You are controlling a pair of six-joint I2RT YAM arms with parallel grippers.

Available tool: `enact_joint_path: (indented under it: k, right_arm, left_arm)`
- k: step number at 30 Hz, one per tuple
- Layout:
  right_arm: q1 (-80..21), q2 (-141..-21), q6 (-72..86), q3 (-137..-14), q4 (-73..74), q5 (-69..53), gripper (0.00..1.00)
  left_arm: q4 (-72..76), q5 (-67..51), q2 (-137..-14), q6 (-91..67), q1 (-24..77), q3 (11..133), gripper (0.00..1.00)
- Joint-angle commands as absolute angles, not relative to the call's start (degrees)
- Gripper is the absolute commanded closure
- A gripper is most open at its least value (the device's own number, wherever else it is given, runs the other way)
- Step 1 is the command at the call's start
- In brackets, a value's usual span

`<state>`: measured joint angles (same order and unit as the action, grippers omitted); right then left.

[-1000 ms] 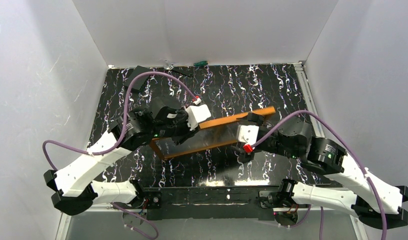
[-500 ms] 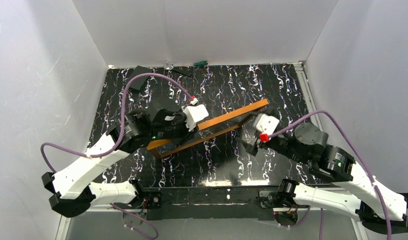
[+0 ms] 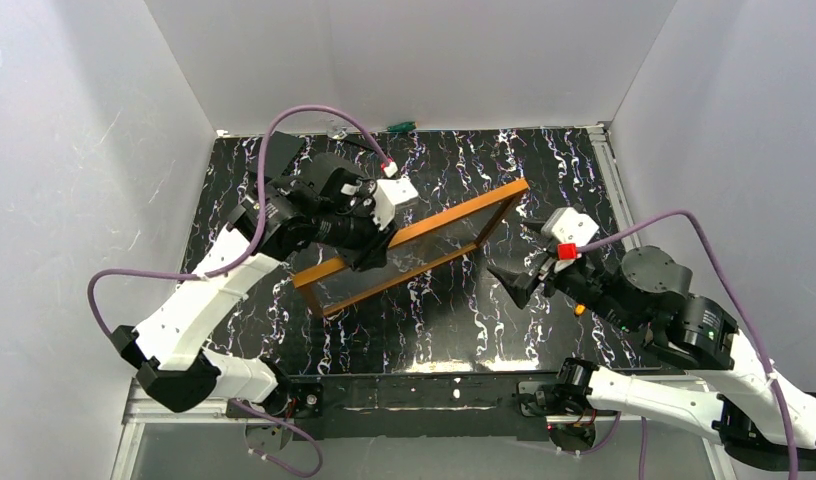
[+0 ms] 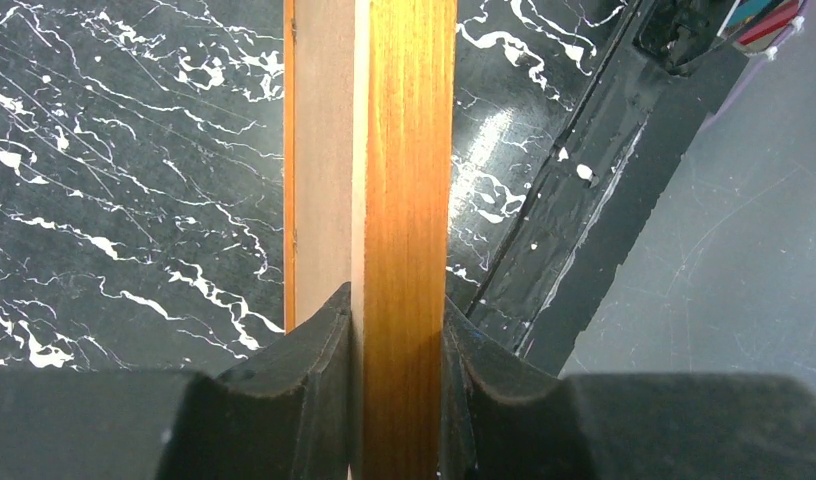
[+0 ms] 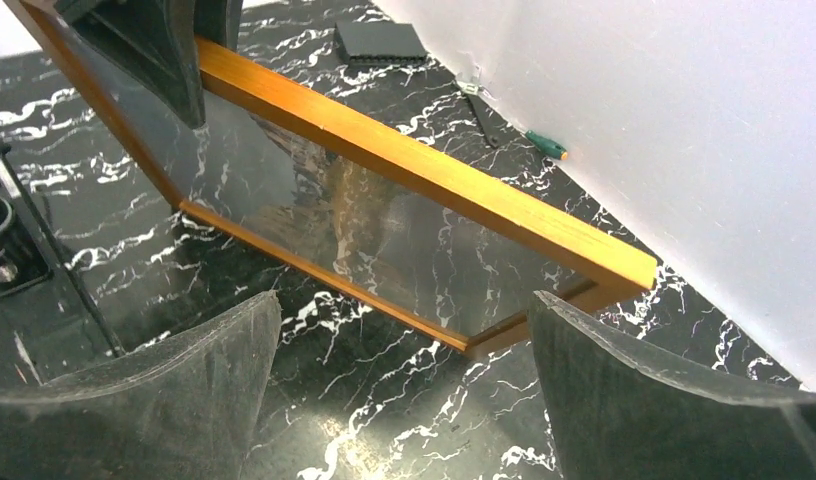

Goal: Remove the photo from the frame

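**One-ended pinch leaves framed photo at risk of a swing or slip**

The photo (image 5: 364, 215) is not yet out: it sits inside the frame (image 3: 454, 214), which stands tilted on its long edge over the middle of the black marbled table (image 3: 434, 160), left end nearer, right end farther. Whether the lower rail touches the table I cannot tell. The danger, as I judge it, lies in the single hold toward one end. A push from my other arm could swing the long frame about that pinch, or the smooth rail could slide through my fingers. If the photo is loose in its rails, it could also drop flat onto the table. The print shows faintly, an orange-brown shape under a glossy face that mirrors the marbling. The rails are thin, flat orange-brown wood, and from my left wrist a paler brown board edge lies tight against the back of one. My left gripper (image 4: 399, 330) is closed most of the way, both fingers clamped on the upper rail toward its left end. My right gripper (image 5: 404, 310) is spread as wide as it goes and holds nothing. It hangs just right of the frame's right corner and looks onto the glossy face. By the far wall lie a green-handled screwdriver (image 3: 399, 127) and a flat black block (image 5: 381, 42)
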<state>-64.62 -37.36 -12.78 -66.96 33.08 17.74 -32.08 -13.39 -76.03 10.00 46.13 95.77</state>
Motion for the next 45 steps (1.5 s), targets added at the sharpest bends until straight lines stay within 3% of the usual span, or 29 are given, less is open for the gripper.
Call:
enact_joint_path:
  k: [1, 8, 13, 23, 37, 45]
  right_arm:
    - [-64.9, -37.4, -7.0, -65.9, 30.6, 23.3, 0.00]
    - [-64.5, -46.0, -1.4, -64.3, 32.1, 24.9, 0.00]
    - [-58.4, -51.9, 1.0, -65.3, 31.7, 16.8, 0.00]
    - [-55.0, -49.5, 1.6, -61.4, 31.6, 13.3, 0.00]
    - [-54.8, -46.3, 5.3, -55.0, 32.3, 14.9, 0.00]
    - [-54.8, -45.4, 7.0, -52.9, 31.3, 14.0, 0.00]
  left_arm:
    - [-42.0, -15.3, -81.6, 9.0, 40.6, 94.1, 1.00]
    - [-50.9, -28.9, -93.5, 2.3, 26.1, 104.8, 1.00]
    - [-53.7, -35.9, -99.3, 1.2, 20.5, 108.0, 1.00]
    - [-50.7, -42.2, -110.8, -2.6, 12.9, 109.1, 1.00]
    - [-11.2, -48.5, -108.8, -24.1, 13.1, 74.5, 1.00]
    - [7.0, -41.0, -102.6, -34.1, 18.8, 57.8, 1.00]
